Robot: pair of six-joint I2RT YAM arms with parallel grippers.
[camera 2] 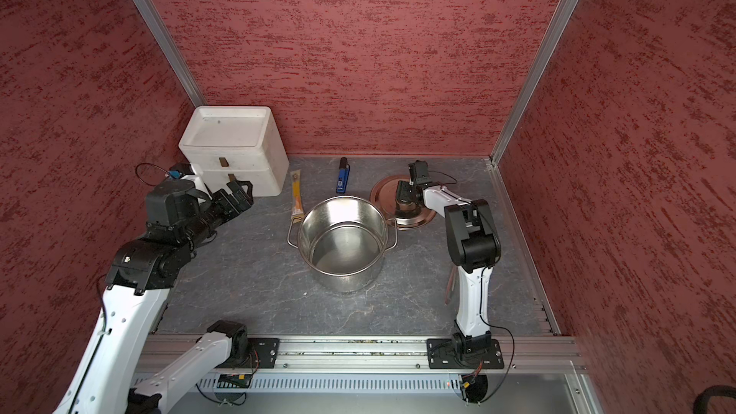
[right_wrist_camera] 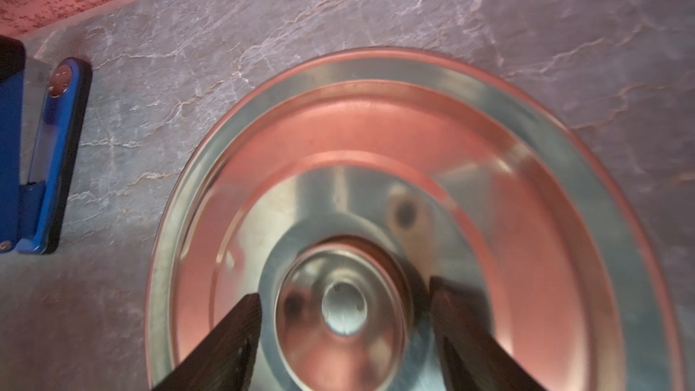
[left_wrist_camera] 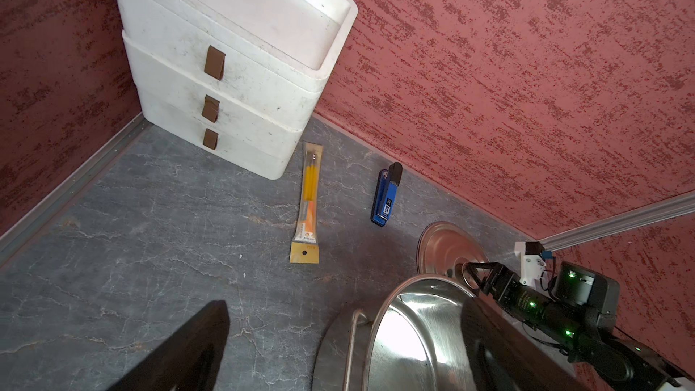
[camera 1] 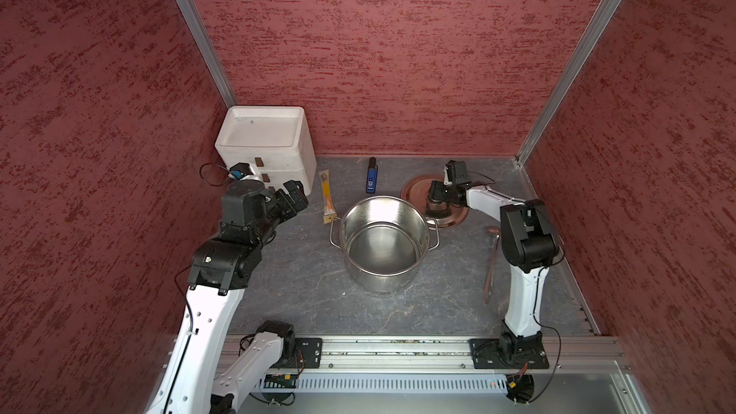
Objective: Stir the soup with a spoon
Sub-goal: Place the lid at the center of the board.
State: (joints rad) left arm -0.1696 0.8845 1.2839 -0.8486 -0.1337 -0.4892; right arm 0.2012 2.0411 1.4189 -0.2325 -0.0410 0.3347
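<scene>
The big steel pot stands mid-table; no soup shows inside it. The spoon, a slim metal ladle, lies flat to the pot's right, partly hidden behind my right arm; only part of its handle shows in the top right view. My right gripper points down over the flat lid, open, a finger on each side of the centre knob with small gaps. My left gripper hovers open and empty left of the pot.
A white stack of drawers fills the back left corner. An orange-yellow packaged stick and a blue and black gadget lie behind the pot. Red walls enclose three sides; a metal rail runs along the front.
</scene>
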